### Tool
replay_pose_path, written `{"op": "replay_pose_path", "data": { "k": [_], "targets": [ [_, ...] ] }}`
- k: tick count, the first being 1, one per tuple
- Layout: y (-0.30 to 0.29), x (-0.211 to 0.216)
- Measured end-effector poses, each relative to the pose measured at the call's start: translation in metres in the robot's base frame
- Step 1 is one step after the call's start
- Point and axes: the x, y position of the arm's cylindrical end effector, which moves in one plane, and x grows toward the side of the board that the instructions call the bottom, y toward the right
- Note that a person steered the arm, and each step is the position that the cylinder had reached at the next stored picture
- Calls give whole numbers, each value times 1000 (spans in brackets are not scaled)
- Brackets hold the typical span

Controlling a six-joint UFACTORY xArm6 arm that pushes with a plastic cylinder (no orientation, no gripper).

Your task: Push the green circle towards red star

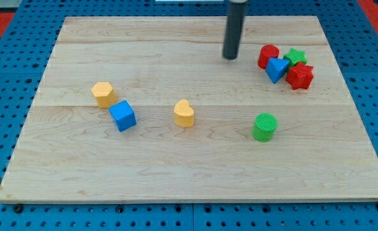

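My tip (231, 57) stands above and left of the green circle (264, 126), touching no block; no fingers exist. An off-centre push could slide the circle past the red star (300, 76) or scatter its clustered neighbours.

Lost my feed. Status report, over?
My tip up top, left of the cluster. Green circle untouched, below red star. Path between them open.

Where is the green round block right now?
The green circle sits alone in the lower right part of the wooden board, below the red star cluster and right of the yellow heart. My tip is well above it.
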Motion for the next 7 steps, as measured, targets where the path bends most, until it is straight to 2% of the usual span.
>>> {"op": "replay_pose_path", "data": {
  "k": [1,2,5,6,7],
  "targets": [
    [-16,53],
    [4,93],
    [9,197],
    [35,192],
    [35,161]
  ]
}}
